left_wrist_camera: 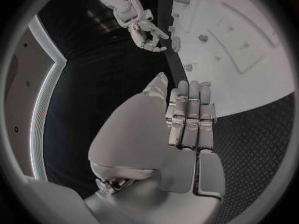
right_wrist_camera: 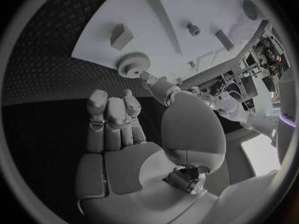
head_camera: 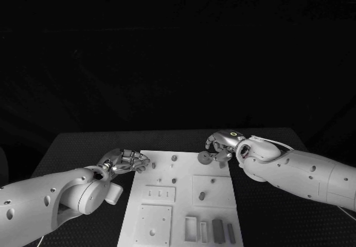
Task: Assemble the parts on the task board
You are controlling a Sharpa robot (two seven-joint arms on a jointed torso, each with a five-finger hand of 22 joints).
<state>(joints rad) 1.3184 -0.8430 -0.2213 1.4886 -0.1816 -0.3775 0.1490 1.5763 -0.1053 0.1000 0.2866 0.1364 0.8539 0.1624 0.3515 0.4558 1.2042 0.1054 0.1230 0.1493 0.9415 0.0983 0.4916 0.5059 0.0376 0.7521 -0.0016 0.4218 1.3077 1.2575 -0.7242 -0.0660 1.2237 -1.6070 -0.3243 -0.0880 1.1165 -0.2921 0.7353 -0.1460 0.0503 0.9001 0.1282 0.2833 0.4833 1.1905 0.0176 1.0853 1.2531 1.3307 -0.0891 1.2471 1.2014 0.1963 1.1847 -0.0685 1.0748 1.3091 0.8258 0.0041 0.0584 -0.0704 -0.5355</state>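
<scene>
Nearest you, dark rectangular blocks (head_camera: 217, 229) sit in the white, flat task board's (head_camera: 181, 206) near slots. Your right hand (head_camera: 220, 146) reaches for a toothed grey gear (head_camera: 204, 157) at its far edge; left hand (head_camera: 126, 160), fingers together, empty beside it.

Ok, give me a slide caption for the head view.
Right robot hand reaches for a gear on the white task board; left robot hand at the board's left edge.

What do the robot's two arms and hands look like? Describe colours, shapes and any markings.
Both arms are smooth, rounded white shells dotted with small dark holes. Each ends in a silver metallic hand: left hand, right hand. A small lit ring marks the right wrist. The fingers are blocky, segmented metal.
</scene>
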